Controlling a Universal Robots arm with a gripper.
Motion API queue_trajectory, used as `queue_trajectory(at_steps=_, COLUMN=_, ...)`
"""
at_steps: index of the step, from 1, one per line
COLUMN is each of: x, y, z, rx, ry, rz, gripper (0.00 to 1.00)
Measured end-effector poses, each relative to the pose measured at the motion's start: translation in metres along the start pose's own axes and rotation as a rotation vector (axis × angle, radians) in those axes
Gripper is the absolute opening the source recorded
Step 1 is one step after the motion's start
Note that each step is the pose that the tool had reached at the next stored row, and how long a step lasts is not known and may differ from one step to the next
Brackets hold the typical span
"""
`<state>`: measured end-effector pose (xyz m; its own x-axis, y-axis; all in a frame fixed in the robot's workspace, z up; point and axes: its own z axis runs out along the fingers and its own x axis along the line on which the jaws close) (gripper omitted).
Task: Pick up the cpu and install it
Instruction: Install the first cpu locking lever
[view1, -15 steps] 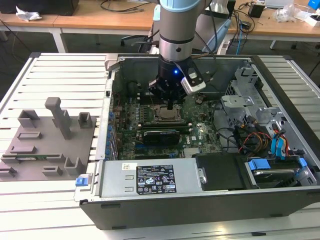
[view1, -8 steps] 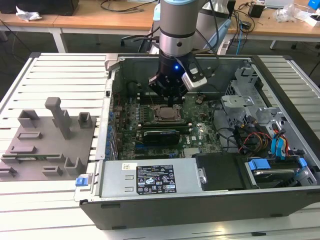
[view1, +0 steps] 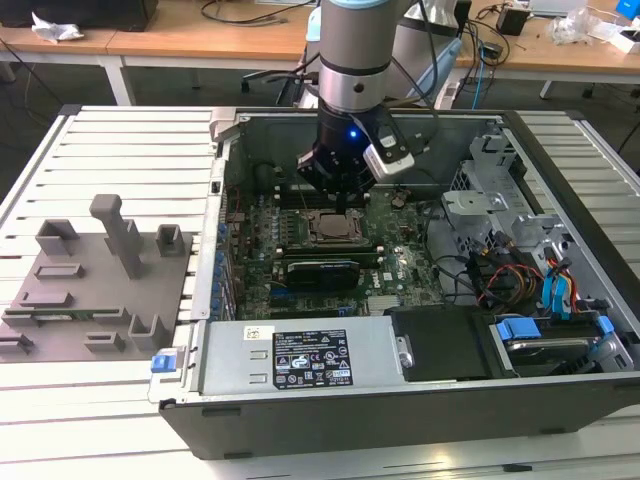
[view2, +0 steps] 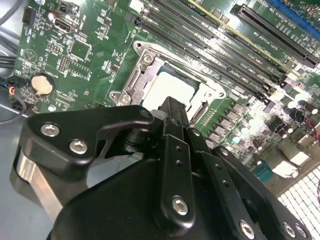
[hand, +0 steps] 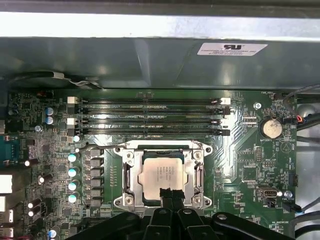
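The cpu (hand: 162, 171) is a small square chip with a shiny silver-white top. It lies flat inside the metal-framed socket (hand: 129, 170) on the green motherboard (view1: 395, 245). In the exterior view the cpu (view1: 330, 228) sits just below my gripper (view1: 338, 205), which hangs inside the open computer case. In the first wrist view my gripper (hand: 170, 193) has its dark fingertips pressed together at the chip's near edge, with nothing between them. The second wrist view shows the cpu (view2: 170, 87) just beyond the gripper (view2: 172, 107).
A grey tray (view1: 60, 300) with grey plastic blocks lies at the exterior view's left. Memory slots (hand: 150, 115) run beside the socket, and a coin battery (hand: 271, 127) sits near them. An expansion card (view1: 315, 272), drive cage (view1: 500, 190) and cables (view1: 510, 280) crowd the case.
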<state>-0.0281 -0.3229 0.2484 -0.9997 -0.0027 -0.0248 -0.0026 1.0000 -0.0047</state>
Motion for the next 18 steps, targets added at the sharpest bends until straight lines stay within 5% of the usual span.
queue_trajectory(at_steps=3, x=-0.0003, y=0.0000, z=-0.0123, rx=0.0009, ry=-0.0001, rz=0.000, gripper=0.11)
queue_trajectory(at_steps=9, x=0.0037, y=-0.0001, z=-0.0132, rx=0.0011, ry=-0.0002, rz=0.000, gripper=0.11)
queue_trajectory(at_steps=16, x=0.0367, y=0.0000, z=-0.0132, rx=0.0010, ry=-0.0021, rz=0.000, gripper=0.11)
queue_trajectory(at_steps=18, x=0.0537, y=0.0001, z=-0.0134, rx=0.0009, ry=-0.0032, rz=0.000, gripper=0.11)
